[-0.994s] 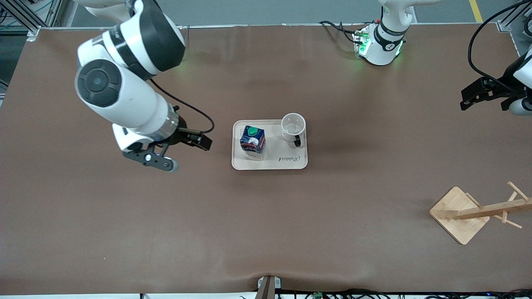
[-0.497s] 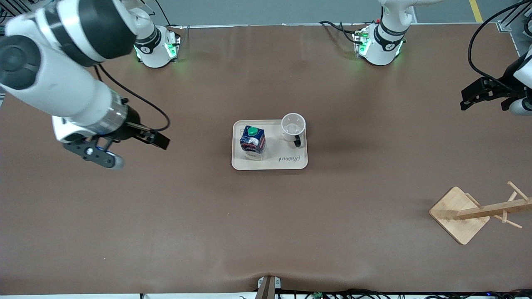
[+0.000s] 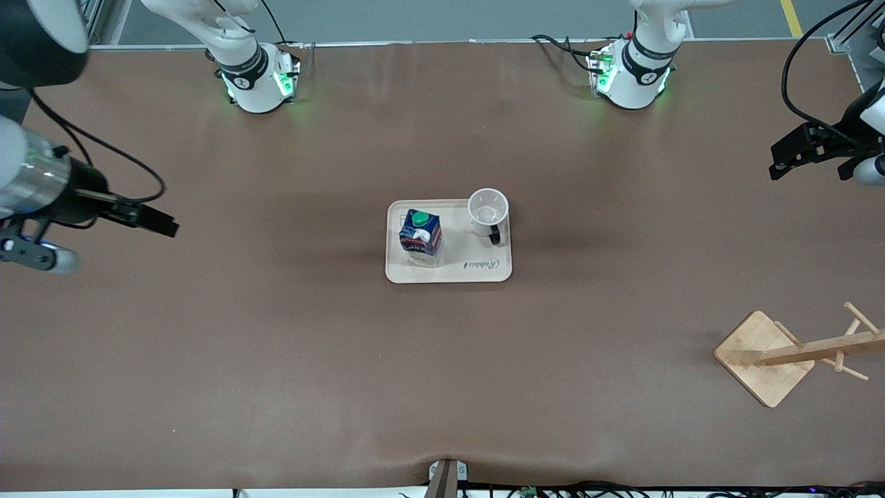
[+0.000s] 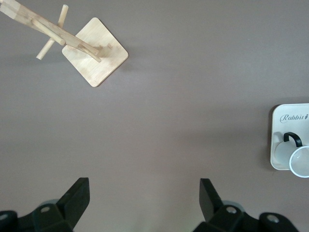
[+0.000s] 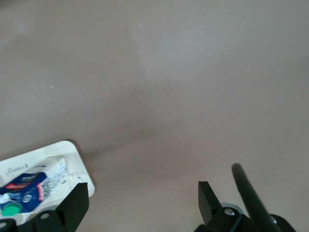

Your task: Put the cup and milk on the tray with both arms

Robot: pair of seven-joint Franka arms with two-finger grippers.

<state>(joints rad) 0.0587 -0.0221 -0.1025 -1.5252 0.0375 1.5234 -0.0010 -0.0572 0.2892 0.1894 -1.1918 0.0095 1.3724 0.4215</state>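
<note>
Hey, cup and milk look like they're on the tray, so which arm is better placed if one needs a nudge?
Left, slightly, for the cup: it stands at the tray's end toward the left gripper. For the milk, the right gripper. Both are open, up over bare table.

Bare bench (image 3: 276, 346) lies under both my pincers, each gaping wide with nothing between its fingers. From my right pincer (image 3: 104, 238) toward the middle, only the tray (image 3: 484, 273) with milk (image 3: 420, 237) and cup (image 3: 488, 208) rises. Near my left pincer (image 3: 819, 155) a wooden rack (image 3: 795, 354) stands, well apart.
</note>
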